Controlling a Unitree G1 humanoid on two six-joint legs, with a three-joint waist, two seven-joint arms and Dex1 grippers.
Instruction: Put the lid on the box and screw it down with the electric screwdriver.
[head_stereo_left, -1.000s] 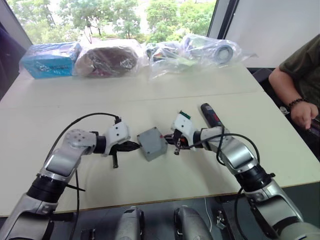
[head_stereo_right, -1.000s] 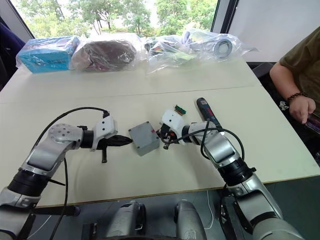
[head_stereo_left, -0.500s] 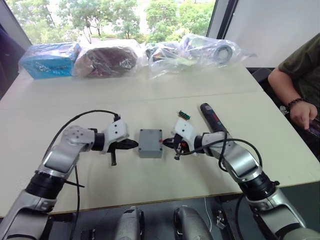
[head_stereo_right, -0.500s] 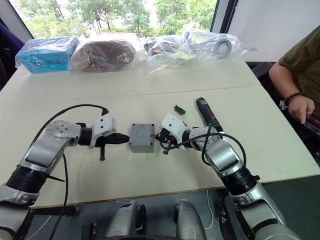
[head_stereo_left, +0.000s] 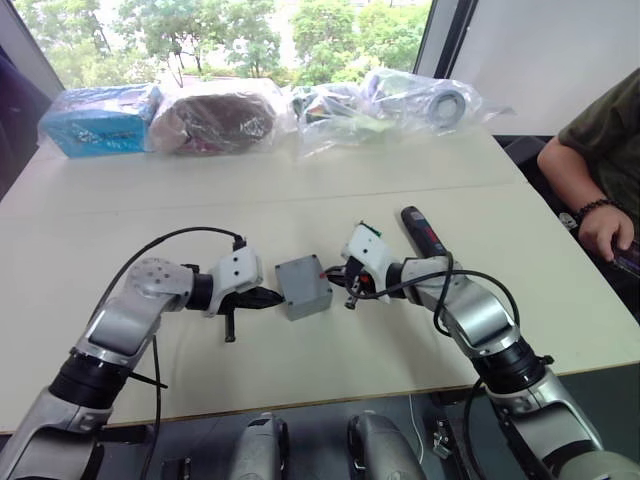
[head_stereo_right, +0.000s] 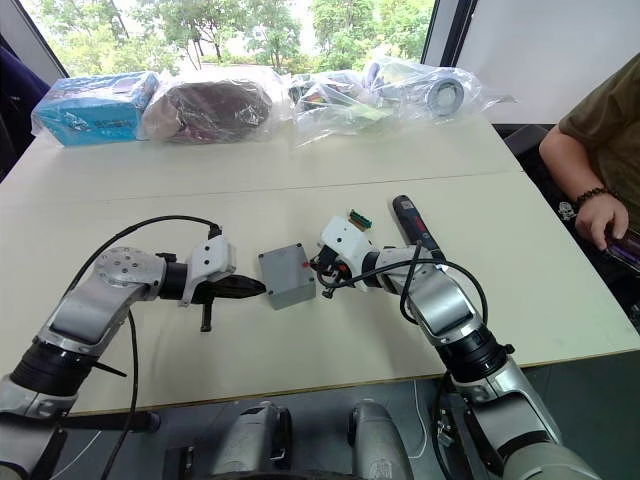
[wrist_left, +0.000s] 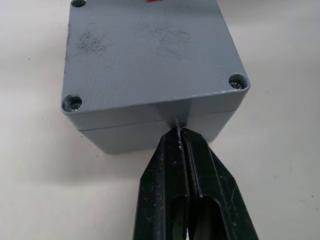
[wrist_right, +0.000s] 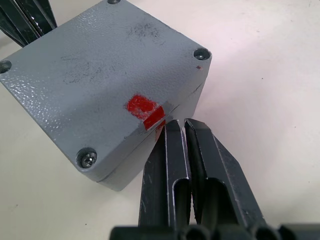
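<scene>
lid (wrist_left: 145, 55): i see it seated on the box, screw heads showing in the corner holes, a red mark at the edge facing my right gripper.
box (head_stereo_left: 303, 287): mid-table between my two grippers, turned at a slant to the table (head_stereo_left: 300, 200) edge; in the left wrist view its lower wall (wrist_left: 150, 132) shows under the lid seam.
left gripper (wrist_left: 181, 131): fingers pressed together, tips touching the box side right at the seam.
right gripper (wrist_right: 179, 125): fingers pressed together, tips against the box edge just below the red mark.
electric screwdriver (head_stereo_left: 424, 233): lying flat on the table behind my right forearm, apart from the box.
green circuit piece (head_stereo_right: 359, 219): on the table beside the screwdriver.
person's hand (head_stereo_left: 607, 232): at the table's far right edge.
</scene>
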